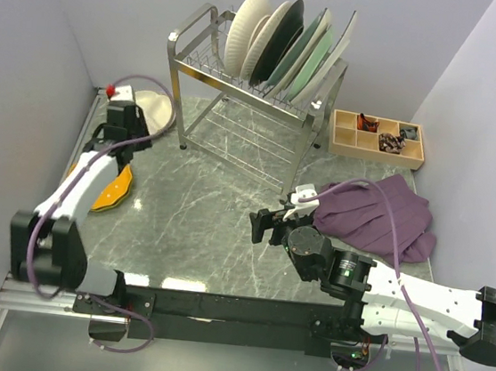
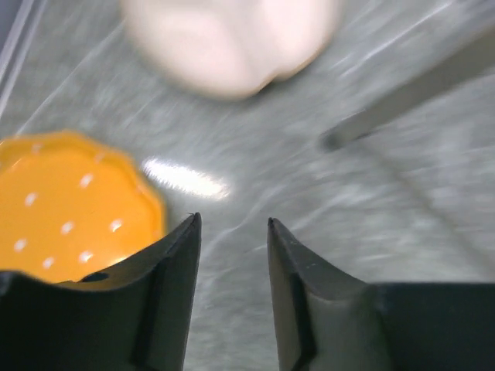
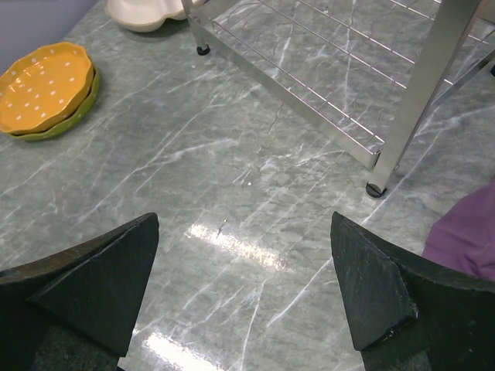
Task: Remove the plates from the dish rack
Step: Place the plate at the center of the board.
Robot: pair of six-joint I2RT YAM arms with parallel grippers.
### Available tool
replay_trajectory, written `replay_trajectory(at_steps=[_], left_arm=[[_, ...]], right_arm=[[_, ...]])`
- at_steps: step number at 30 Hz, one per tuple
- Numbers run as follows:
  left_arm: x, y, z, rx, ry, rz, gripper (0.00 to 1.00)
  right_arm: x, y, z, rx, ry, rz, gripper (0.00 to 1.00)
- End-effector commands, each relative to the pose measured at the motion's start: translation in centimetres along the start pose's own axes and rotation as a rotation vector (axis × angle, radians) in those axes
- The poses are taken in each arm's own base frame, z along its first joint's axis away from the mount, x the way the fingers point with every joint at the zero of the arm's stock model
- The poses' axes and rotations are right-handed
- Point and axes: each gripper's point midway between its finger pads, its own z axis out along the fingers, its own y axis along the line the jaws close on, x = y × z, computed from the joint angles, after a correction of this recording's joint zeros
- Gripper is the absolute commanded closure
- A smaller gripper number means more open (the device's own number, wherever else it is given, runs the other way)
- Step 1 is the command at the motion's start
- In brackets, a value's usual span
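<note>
The dish rack [image 1: 239, 104] stands at the back with several plates [image 1: 286, 47] upright in its top tier. A cream plate [image 1: 154, 108] lies on the table by the rack's left leg. An orange-yellow dotted plate [image 1: 109, 189] rests on a green plate [image 3: 39, 137] further forward. My left gripper [image 1: 114, 139] hovers between those two spots, open with nothing between its fingers [image 2: 178, 255]. It sees the orange plate [image 2: 69, 205] and the blurred cream plate [image 2: 228, 42]. My right gripper [image 1: 261, 226] hangs wide open and empty [image 3: 244, 232] over bare table before the rack's lower shelf [image 3: 309, 69].
A wooden compartment tray [image 1: 377, 138] with small items sits at the back right. A purple cloth [image 1: 379, 214] lies in front of it, beside my right arm. Walls close in on the left, the back and the right. A rack leg [image 3: 418, 93] stands near the right gripper.
</note>
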Motion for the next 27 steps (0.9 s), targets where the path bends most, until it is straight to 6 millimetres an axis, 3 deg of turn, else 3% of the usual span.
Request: replay_trajectory(at_steps=[1,4,7,8,9,10,11,12,15,18,19,21,23,24,25,27], left_arm=[[-9.2,-6.0,-6.9,0.338,-0.247,-0.151,0.33],[-11.4,-8.6,-11.1,0.512,-0.271,-0.144,0.14],[-12.6,-10.4,-16.3,0.685,-0.319,-0.163,0.02],[-12.8,-10.9,-17.7,0.739,-0.335,-0.195,0.01],[-11.1,-11.5,-18.3,0.813,-0.312,-0.186,0.00],[-12.8,-11.8,-21.5,0.898,-0.439,-0.169,0.01],[-12.5,-12.2,-22.4,0.936,-0.458,-0.175,0.01],[-12.0,-12.1,-22.3,0.943,-0.466,-0.181,0.01],[-13.4,-12.4,-24.1,0.997,-0.547,-0.158,0.00],[-14.5,-14.2,-26.0,1.132,-0.566,-0.124,0.01],[-14.3,-15.0,-25.9,1.181,-0.536,-0.107,0.03],[-16.2,-15.7,-27.2,1.225,-0.575,-0.105,0.09],[-17.1,-16.5,-25.5,1.203,-0.564,-0.090,0.12],[-18.7,-16.8,-26.4,1.211,-0.601,-0.068,0.16],[-19.0,-17.4,-25.0,1.206,-0.583,-0.060,0.18],[-20.3,-18.3,-26.1,1.262,-0.609,0.000,0.25]], right_arm=[[-2.4,0.9,-0.2,-0.007,-0.044,0.046,0.03],[-2.4,1.4,-0.4,-0.044,-0.032,0.055,0.03],[-2.7,1.7,-0.8,-0.075,-0.044,0.076,0.03],[-2.8,1.6,-1.0,-0.083,-0.051,0.084,0.03],[-3.0,1.6,-1.1,-0.084,-0.057,0.091,0.03],[-3.0,1.6,-1.1,-0.084,-0.061,0.093,0.03],[-3.0,1.4,-1.1,-0.077,-0.064,0.092,0.03],[-3.1,1.3,-1.0,-0.071,-0.068,0.093,0.03],[-2.8,1.2,-0.8,-0.053,-0.061,0.079,0.03],[-2.6,1.3,-0.6,-0.046,-0.049,0.068,0.03],[-2.5,1.2,-0.5,-0.044,-0.045,0.063,0.03],[-2.5,1.3,-0.5,-0.043,-0.047,0.063,0.03],[-2.5,1.2,-0.5,-0.040,-0.051,0.060,0.03],[-2.5,1.0,-0.4,-0.030,-0.052,0.057,0.03],[-2.4,0.9,-0.4,-0.025,-0.052,0.053,0.03],[-2.5,0.9,-0.3,-0.018,-0.052,0.048,0.03]])
